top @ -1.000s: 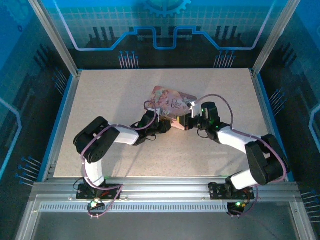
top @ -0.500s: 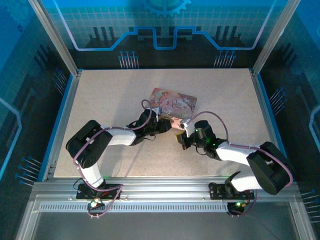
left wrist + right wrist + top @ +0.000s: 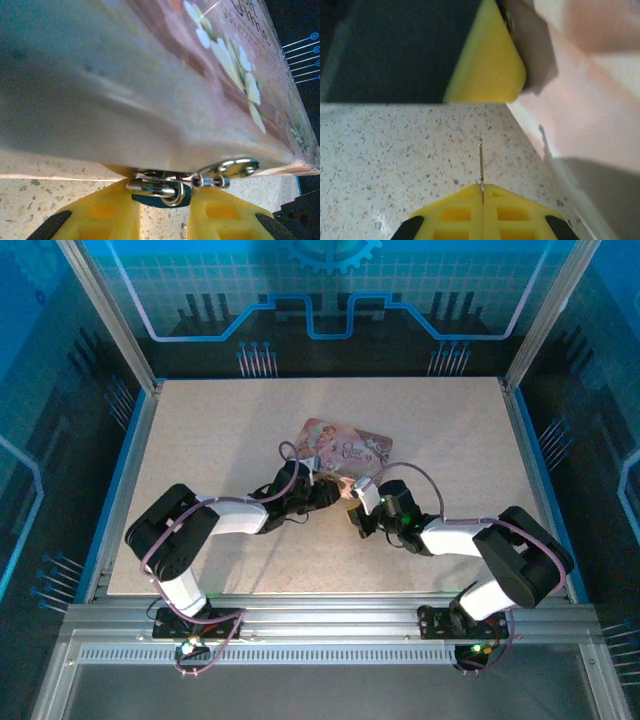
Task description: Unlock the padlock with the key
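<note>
From above, the left hand (image 3: 338,497) and right hand (image 3: 358,517) face each other, close together, beside the box (image 3: 345,448). Left wrist: the left hand grips the padlock (image 3: 156,191) crosswise under the box edge; its keyhole I cannot make out. Right wrist: the right hand, closed, pinches the key (image 3: 481,162), blade pointing straight ahead toward the left hand.

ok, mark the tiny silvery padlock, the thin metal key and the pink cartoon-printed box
tiny silvery padlock (image 3: 154,189): left wrist view, shiny body.
thin metal key (image 3: 481,162): right wrist view, blade.
pink cartoon-printed box (image 3: 348,446): top external view, printed top.
</note>
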You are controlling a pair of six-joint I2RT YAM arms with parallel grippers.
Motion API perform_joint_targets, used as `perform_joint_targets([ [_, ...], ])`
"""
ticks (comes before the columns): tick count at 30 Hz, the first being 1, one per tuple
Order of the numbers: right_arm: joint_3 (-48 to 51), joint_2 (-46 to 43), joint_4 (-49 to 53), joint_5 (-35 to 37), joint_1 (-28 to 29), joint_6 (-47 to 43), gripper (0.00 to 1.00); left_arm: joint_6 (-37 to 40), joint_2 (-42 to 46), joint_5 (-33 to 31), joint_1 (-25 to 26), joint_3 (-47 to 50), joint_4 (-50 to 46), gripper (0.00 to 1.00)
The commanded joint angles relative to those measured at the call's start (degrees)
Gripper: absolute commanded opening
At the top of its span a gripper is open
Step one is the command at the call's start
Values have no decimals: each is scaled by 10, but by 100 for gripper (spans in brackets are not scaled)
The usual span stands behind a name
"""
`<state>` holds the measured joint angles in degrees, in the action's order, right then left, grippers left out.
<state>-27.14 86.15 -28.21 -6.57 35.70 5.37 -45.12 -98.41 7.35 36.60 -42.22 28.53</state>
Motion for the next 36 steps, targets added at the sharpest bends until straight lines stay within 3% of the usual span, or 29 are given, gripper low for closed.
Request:
perform_joint_targets([
  [1,-23,13,-14,15,9,-26,0,-3,29,12,3,6,15,23],
  [13,-39,23,23,45,-4,-81,0,1,39,10,3,8,2,22],
  [27,-51,27,31,30,-31,-103,0,0,41,9,3,10,-1,23],
  [36,-40,29,37,26,8,-102,0,-4,41,7,3,6,-3,23],
])
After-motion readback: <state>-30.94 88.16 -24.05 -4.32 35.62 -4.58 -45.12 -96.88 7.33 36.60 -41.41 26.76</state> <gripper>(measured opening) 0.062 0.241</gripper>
